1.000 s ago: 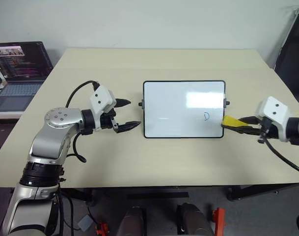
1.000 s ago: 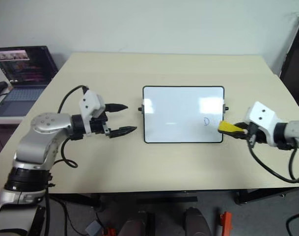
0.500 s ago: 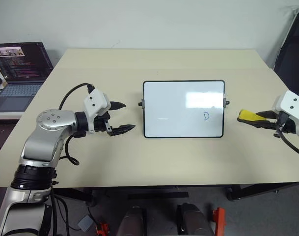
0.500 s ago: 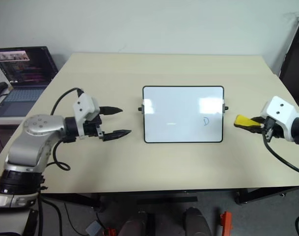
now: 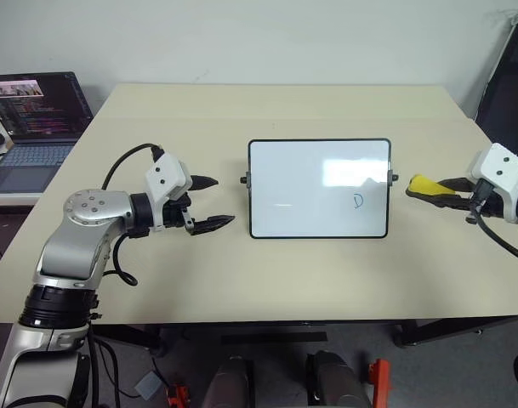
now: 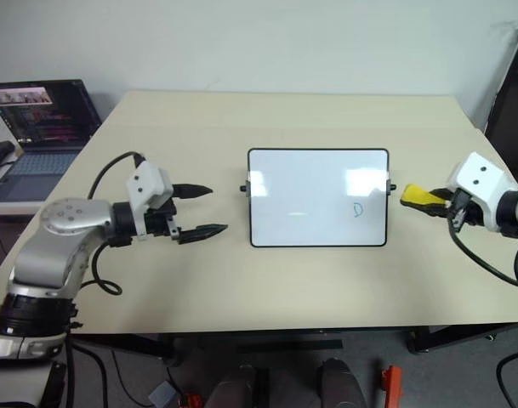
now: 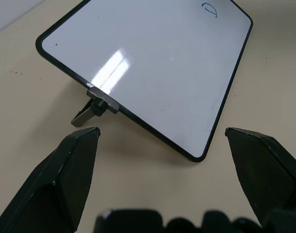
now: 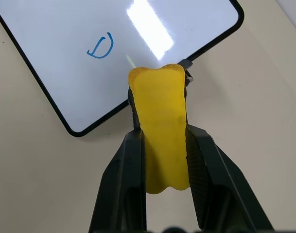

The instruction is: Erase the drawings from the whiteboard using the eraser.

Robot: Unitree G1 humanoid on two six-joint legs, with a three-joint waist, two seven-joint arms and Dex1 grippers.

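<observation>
Whiteboard (image 5: pixel 319 188) propped at a slight tilt on table (image 5: pixel 241 272), one blue "D" drawing (image 5: pixel 358 201) on it, right gripper (image 5: pixel 430 188) clamping yellow eraser (image 5: pixel 422 184) just beside board's right knob, left gripper (image 5: pixel 214 202) with fingers spread wide, empty, left of board

A small white whiteboard (image 5: pixel 318 189) with a thin black frame, rounded corners and a small black knob at each short side sits propped at a slight tilt at the middle of the beige desk (image 5: pixel 276 272), its long sides running left to right. One blue drawing (image 5: pixel 358 201), a letter-like "D", sits on its surface near the right short side, below a bright patch of glare. The eraser (image 5: pixel 424 185), a small bright yellow soft block, is clamped between the two black fingers of the right hand (image 5: pixel 437 189), raised just off the board's right edge beside the knob, its blunt end pointing towards the board.
</observation>
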